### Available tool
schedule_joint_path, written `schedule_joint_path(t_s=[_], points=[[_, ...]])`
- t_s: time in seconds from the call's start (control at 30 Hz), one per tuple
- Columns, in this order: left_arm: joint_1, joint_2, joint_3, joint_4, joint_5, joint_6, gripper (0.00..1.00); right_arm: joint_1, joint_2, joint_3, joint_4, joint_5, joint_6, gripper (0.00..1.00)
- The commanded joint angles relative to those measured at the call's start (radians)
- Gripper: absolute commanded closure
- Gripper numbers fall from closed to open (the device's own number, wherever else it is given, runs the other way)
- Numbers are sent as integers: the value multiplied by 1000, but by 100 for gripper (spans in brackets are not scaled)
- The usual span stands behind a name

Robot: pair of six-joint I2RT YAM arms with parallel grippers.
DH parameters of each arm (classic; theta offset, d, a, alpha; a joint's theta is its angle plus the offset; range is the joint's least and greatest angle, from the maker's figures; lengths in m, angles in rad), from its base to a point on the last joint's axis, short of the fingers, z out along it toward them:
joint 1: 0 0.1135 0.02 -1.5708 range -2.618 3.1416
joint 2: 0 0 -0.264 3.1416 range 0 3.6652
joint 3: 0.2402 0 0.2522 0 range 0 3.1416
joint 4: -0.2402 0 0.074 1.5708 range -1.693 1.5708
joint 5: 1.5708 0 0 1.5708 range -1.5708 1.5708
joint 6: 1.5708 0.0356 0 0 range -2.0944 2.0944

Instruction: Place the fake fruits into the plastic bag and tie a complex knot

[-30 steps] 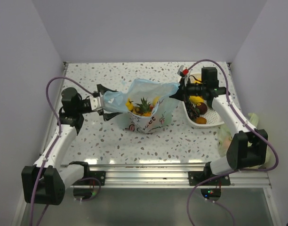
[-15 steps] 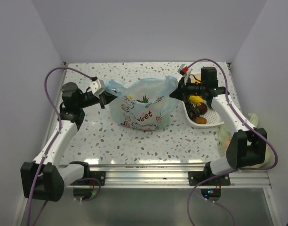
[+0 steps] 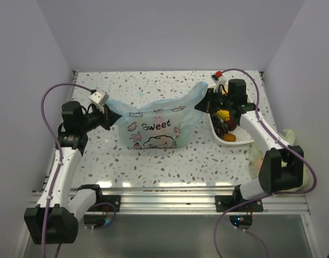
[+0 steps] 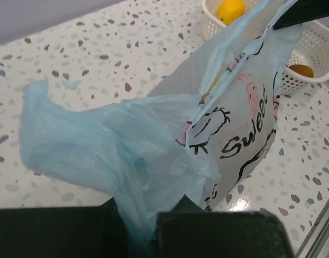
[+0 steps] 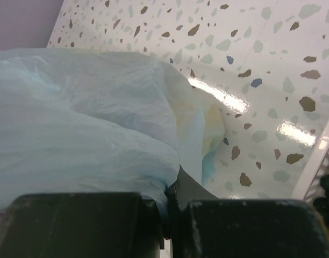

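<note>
Plastic bag [image 3: 154,129] hangs stretched mid-table between the arms in the top view, with a white basket [image 3: 249,141] of fake fruits [image 3: 224,114] just to its right. The left gripper [image 3: 111,115] and right gripper [image 3: 200,107] each pinch a handle. Both wrist views show jaws clamped tight on blue film. A second ago the mouth gaped open and the left jaws stood wide.

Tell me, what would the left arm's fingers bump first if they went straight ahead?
The plastic bag. The left fingers pinch its handle, and its printed side sits right ahead, likely before the basket.
</note>
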Motion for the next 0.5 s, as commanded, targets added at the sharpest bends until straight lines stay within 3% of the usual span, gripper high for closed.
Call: schedule_joint_path(t_s=[0.0,0.1,0.17,0.23,0.27,0.37,0.47], points=[[14,-7,-44,-37,-130,21,100,-20,-21,-64,139,55,118,100],[14,42,-36,-51,-162,31,100,-19,-18,-75,170,-38,80,100],[14,51,-26,-45,-111,40,100,-20,-30,-89,190,-144,42,99],[14,51,-15,-22,-69,31,100,-20,-53,-97,208,-176,-23,76],[14,51,-9,-14,-11,29,100,-19,-65,-101,210,-192,-50,57],[14,50,6,3,66,28,100,-19,-101,-92,179,-218,-202,35],[14,60,26,-6,106,35,100,-20,-107,-83,155,-256,-357,24]])
